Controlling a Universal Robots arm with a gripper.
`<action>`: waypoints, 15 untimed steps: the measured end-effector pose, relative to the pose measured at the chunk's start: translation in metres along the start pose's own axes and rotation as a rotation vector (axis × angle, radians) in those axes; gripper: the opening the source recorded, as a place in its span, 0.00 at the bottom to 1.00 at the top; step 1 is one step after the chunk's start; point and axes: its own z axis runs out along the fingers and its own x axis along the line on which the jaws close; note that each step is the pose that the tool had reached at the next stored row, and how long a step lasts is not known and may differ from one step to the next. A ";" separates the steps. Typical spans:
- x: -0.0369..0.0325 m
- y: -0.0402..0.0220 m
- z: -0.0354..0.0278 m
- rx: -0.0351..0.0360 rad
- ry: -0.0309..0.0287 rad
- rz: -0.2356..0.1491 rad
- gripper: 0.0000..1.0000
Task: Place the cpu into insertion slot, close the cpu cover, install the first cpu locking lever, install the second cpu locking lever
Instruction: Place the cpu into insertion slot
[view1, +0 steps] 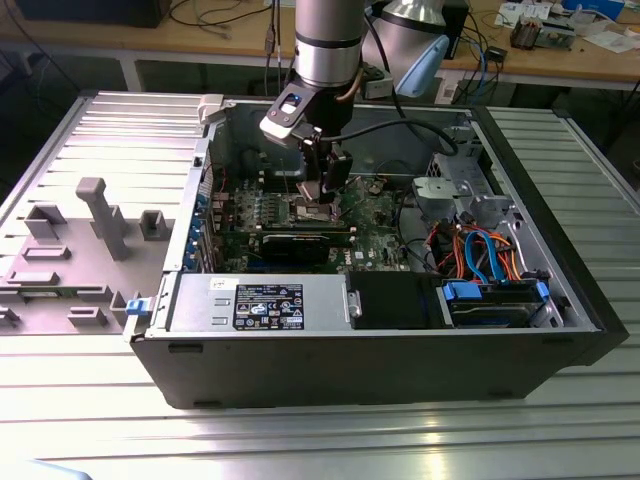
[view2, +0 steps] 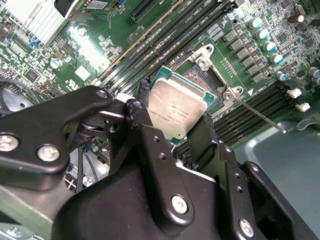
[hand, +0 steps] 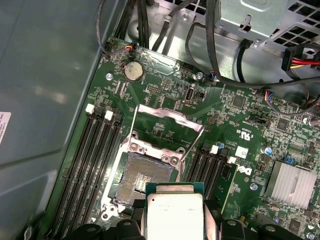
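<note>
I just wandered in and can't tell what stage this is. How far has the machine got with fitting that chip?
Well along. Done: the claw grips the cpu. In hand: it hangs close above the insertion slot, not yet seated. Left: the cpu cover stands open and the locking levers are both unlatched.

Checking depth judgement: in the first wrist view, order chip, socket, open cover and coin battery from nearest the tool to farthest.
1. Chip: gripped in the tool.
2. Socket: just beyond the chip, uncovered.
3. Cover: raised, past the socket.
4. Coin battery: farthest, near the board's edge.
</note>
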 end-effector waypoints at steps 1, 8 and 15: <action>0.0000 0.0000 0.0002 0.0003 0.0000 0.004 0.55; 0.0001 0.0000 0.0012 0.0012 0.0001 0.015 0.55; 0.0001 0.0000 0.0017 0.0017 0.0001 0.022 0.55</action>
